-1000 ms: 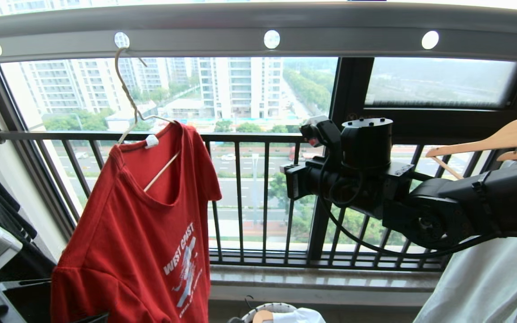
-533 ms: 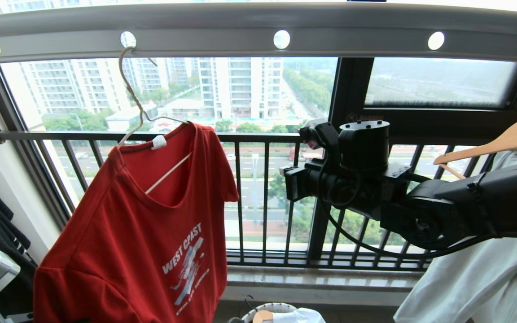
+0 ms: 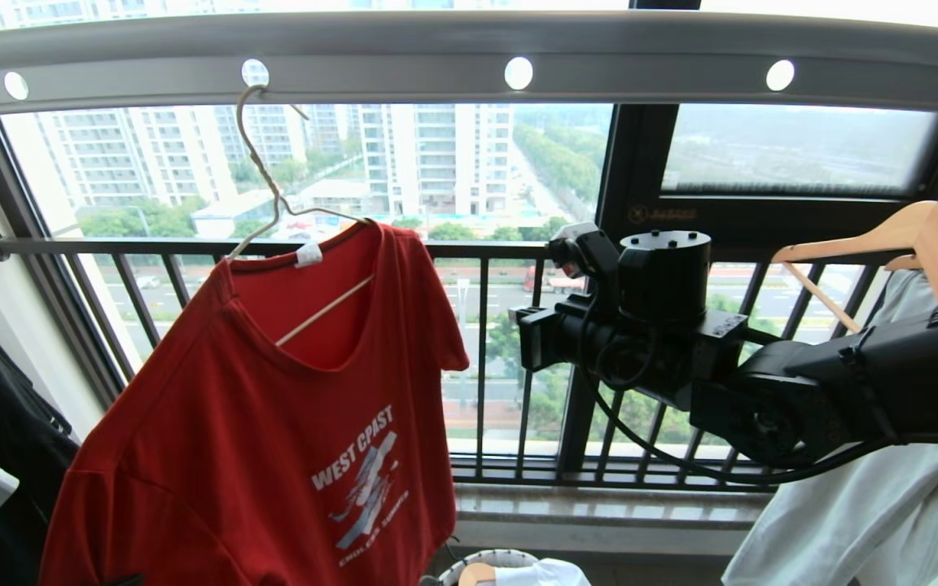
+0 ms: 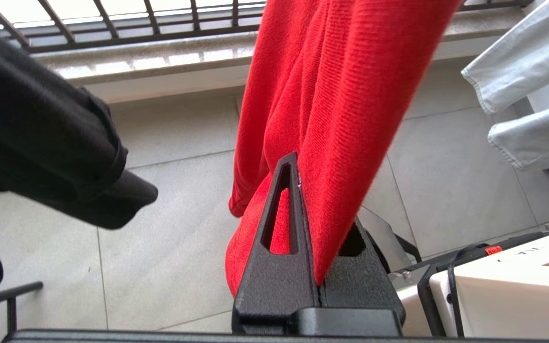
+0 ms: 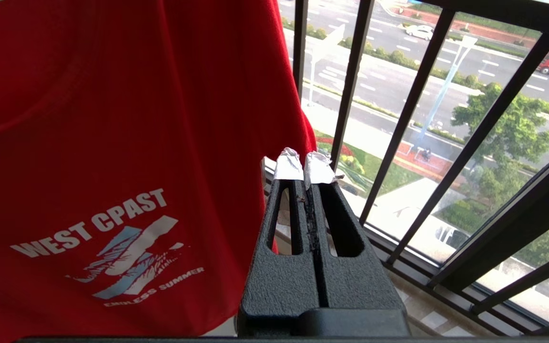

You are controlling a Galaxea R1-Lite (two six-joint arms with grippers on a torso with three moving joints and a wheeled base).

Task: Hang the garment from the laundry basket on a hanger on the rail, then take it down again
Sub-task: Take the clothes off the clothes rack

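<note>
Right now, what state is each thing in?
Red T-shirt: hanging on the wire hanger, fabric pinched low down.
Wire hanger: hooked in a rail hole.
Left gripper: shut on the shirt.
Right gripper: shut, empty, beside the shirt.
Laundry basket: on the floor, holding cloth.

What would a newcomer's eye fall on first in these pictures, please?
The red T-shirt on a wire hanger, hooked in a hole of the grey rail, left of centre. Right of it the right gripper is shut and empty; low down, the left gripper is shut on the shirt's fabric.
</note>
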